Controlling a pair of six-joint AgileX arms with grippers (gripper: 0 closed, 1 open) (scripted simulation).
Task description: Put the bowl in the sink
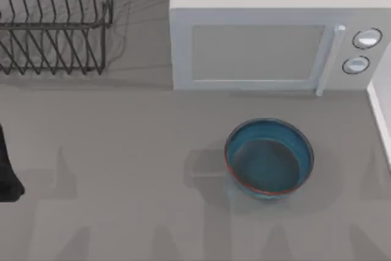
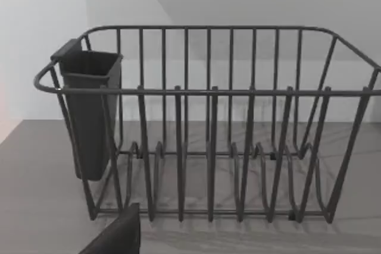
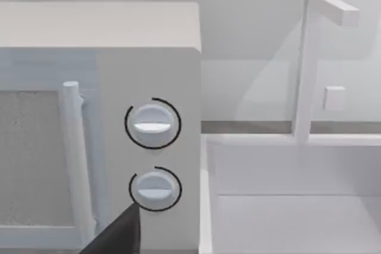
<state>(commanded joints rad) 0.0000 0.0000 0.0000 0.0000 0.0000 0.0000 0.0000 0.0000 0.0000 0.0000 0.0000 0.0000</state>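
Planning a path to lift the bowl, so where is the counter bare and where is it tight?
Bare grey counter stretches from the black wire dish rack to the round blue-teal bowl with reddish rim, and along the near edge. It is tighter between the bowl, the white microwave behind it and the white sink at the right.

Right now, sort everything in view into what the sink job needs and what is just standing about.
Needed:
bowl, on the table in front of the microwave
sink, beside the microwave

Just standing about:
microwave
dish rack
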